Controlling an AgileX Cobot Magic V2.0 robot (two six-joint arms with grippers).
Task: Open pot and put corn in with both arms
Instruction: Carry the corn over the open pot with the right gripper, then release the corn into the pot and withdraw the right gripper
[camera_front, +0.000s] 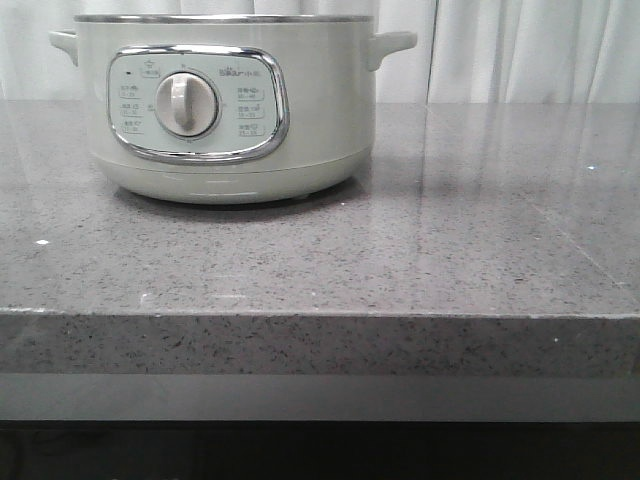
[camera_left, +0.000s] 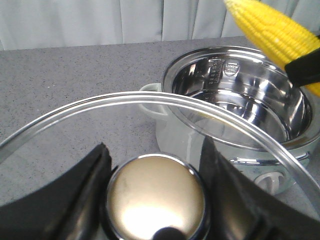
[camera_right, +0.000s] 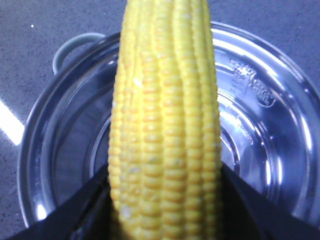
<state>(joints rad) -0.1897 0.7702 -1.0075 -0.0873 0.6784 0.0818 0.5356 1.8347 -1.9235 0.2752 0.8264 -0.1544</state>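
The pale grey-green pot (camera_front: 225, 105) stands on the counter at the back left, dial facing me; no lid shows on its steel rim. In the left wrist view the pot (camera_left: 240, 115) is open and its steel inside is empty. My left gripper (camera_left: 155, 187) is shut on the brass knob (camera_left: 156, 197) of the glass lid (camera_left: 125, 102), held up beside the pot. My right gripper (camera_right: 165, 200) is shut on the yellow corn (camera_right: 167, 125), held over the open pot (camera_right: 260, 150). The corn (camera_left: 272, 30) also shows above the pot. Neither gripper shows in the front view.
Grey speckled stone counter (camera_front: 450, 240) with its front edge near me; white curtain (camera_front: 530, 50) behind. One pot side handle (camera_left: 150, 97) lies close under the lid's rim.
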